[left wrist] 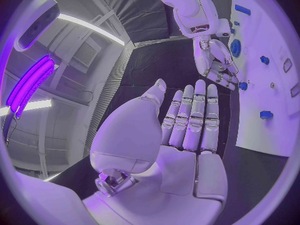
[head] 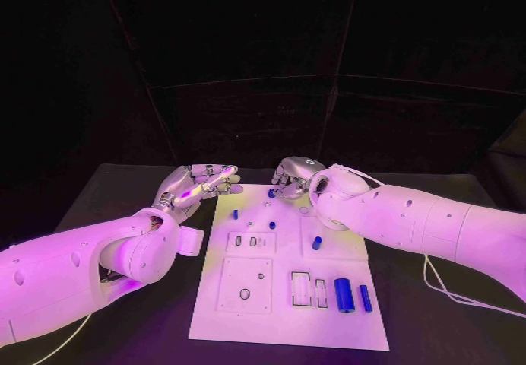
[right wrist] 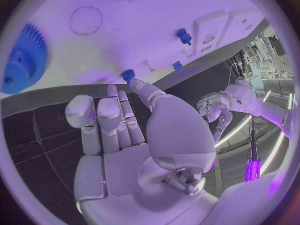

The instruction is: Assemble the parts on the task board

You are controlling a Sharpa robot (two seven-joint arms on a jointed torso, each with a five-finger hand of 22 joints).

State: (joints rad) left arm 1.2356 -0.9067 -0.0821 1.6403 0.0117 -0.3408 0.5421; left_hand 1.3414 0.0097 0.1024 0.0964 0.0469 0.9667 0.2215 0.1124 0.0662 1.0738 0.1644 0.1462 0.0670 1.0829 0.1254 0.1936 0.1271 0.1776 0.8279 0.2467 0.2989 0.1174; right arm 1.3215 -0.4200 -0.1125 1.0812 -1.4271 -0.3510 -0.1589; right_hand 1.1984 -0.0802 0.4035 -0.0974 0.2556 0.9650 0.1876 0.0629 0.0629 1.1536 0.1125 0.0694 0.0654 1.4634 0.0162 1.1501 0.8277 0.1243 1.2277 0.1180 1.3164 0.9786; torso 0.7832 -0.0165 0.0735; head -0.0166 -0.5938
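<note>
The white task board lies in the middle of the black table. My right hand hovers over its far edge, fingers pointing down. In the right wrist view one fingertip touches a small blue part, and nothing is gripped. That part stands near the board's far edge. A blue gear lies beside the hand. My left hand is held up just left of the board's far corner, with its palm flat, its fingers straight and nothing in it. Two blue cylinders lie at the near right.
More small blue parts stand on the board. Rectangular recesses and two raised plates take up its near half. A white cable trails on the table at the right.
</note>
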